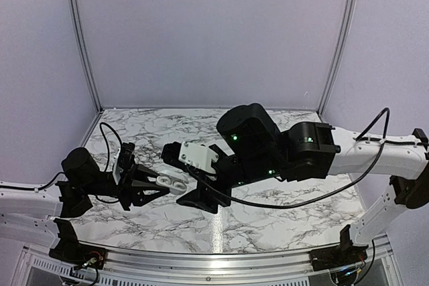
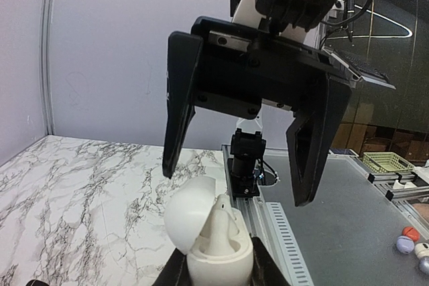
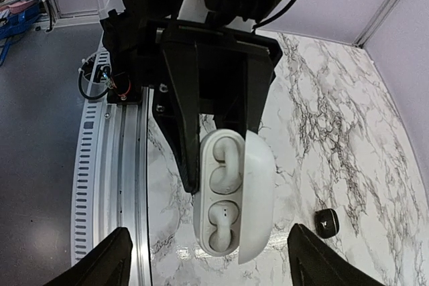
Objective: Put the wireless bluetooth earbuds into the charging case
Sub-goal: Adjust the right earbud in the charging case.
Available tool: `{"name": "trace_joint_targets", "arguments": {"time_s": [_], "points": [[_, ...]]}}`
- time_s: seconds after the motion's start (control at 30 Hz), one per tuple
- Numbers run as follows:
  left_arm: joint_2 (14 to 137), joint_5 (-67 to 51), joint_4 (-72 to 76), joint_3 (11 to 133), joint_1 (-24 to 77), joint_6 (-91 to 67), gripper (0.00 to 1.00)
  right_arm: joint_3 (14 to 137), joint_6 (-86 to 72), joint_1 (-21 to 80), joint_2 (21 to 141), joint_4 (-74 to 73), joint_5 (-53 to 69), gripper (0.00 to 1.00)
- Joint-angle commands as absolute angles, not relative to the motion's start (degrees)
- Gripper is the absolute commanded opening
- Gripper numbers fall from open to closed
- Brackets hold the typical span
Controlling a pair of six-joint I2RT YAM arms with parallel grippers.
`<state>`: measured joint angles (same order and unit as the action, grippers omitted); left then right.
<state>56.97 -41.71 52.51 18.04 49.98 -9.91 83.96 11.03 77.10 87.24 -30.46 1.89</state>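
The white charging case (image 1: 171, 183) is open and held off the table in my left gripper (image 1: 157, 185), which is shut on its body. In the left wrist view the case (image 2: 218, 249) sits between the fingers with its lid swung left. In the right wrist view the case (image 3: 224, 195) shows two white wells and no black bud in them. My right gripper (image 1: 203, 199) is open and empty, its jaws spread wide just in front of the case (image 3: 209, 232). A small black rounded object (image 3: 326, 222) lies on the marble; I cannot tell whether it is an earbud.
The marble table (image 1: 268, 219) has an aluminium rail (image 3: 114, 165) along its near edge and pale lavender walls behind. The two arms nearly meet at centre left. Off the table are a yellow basket (image 2: 387, 161) and small coloured balls (image 2: 409, 239).
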Motion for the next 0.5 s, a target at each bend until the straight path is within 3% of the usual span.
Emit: {"name": "trace_joint_targets", "arguments": {"time_s": [0.0,0.27,0.47], "points": [[56.54,-41.95,55.09,20.04,50.19,-10.09,0.0,83.09,9.61,75.08,86.4,-28.46,4.61,0.75],[56.64,-42.08,55.11,20.21,50.45,-9.64,0.0,80.26,3.96,68.44,83.74,-24.73,14.8,0.58],[56.95,-41.8,55.11,20.46,50.63,-9.41,0.0,80.21,0.32,66.79,84.64,-22.62,22.41,0.53]]}}
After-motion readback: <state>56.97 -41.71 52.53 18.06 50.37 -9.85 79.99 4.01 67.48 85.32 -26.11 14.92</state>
